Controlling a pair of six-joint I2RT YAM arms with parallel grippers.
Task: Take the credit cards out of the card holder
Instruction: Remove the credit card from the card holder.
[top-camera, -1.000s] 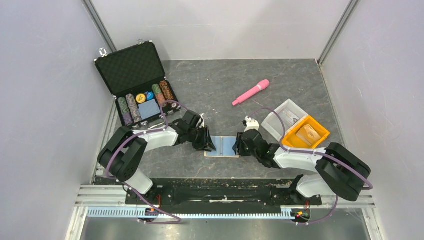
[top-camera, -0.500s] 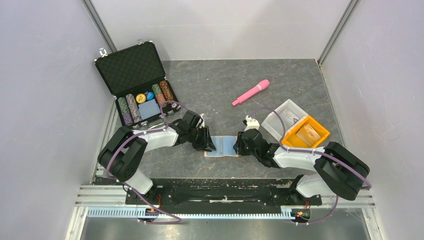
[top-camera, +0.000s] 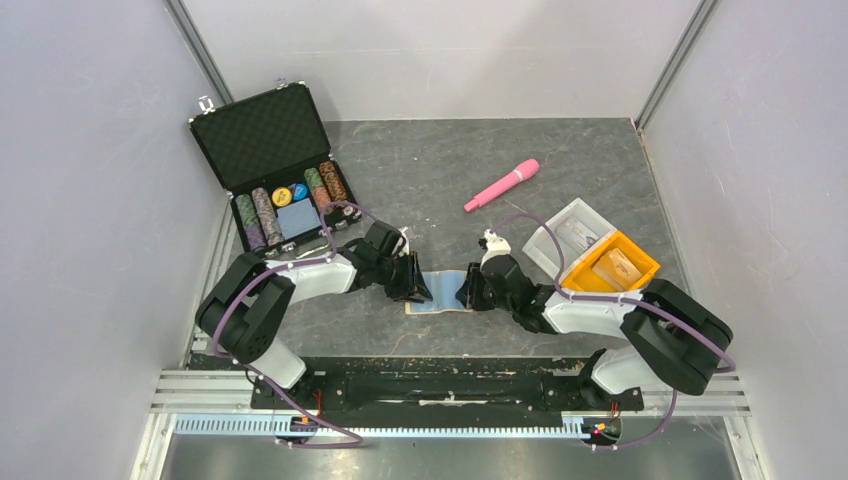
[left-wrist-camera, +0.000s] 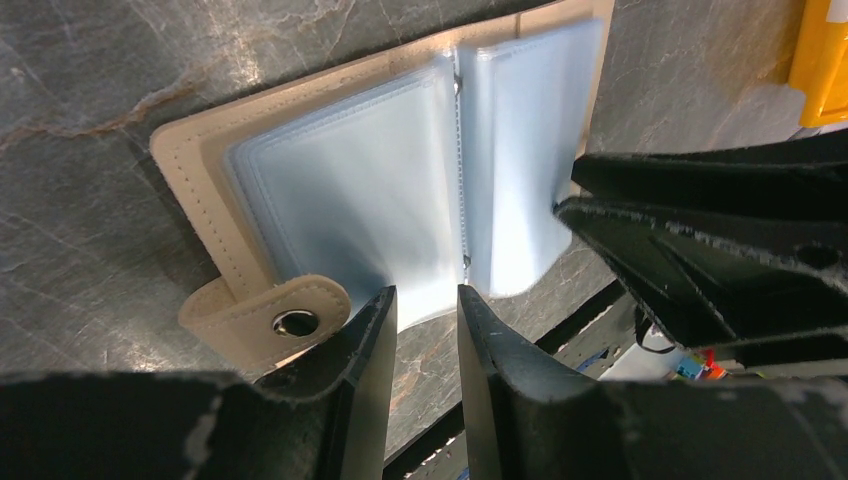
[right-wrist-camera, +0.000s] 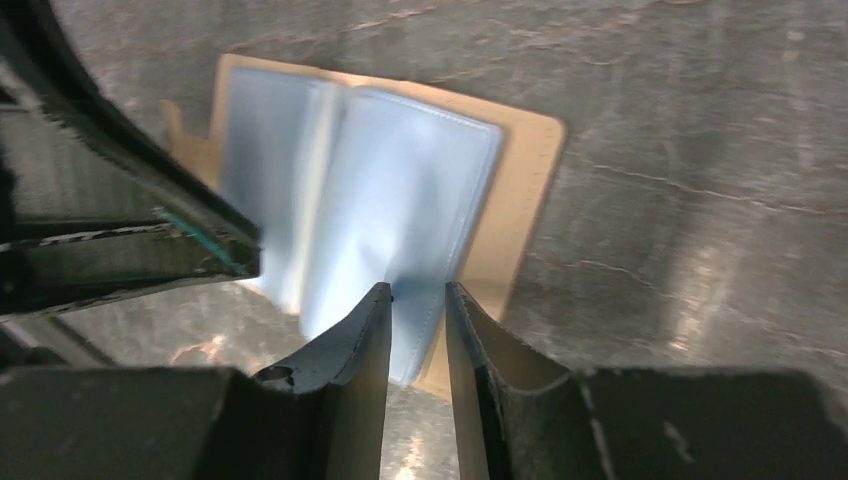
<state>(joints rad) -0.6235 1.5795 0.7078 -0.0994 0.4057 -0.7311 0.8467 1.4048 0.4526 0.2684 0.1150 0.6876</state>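
Your left gripper (left-wrist-camera: 425, 293) and right gripper (right-wrist-camera: 418, 290) straddle opposite pale blue sleeves (left-wrist-camera: 350, 190) of the open tan leather-like card holder (left-wrist-camera: 200, 200), apparently to spread it. You cannot tell whether either clamps.

You get bright, even overhead light, soft shadows on the desk (top-camera: 430, 170); your right wrist view is blurred, with sheen on the card holder (right-wrist-camera: 400, 180).

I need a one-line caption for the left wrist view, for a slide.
The card holder lies open on the table, left gripper at one edge, right gripper at another.
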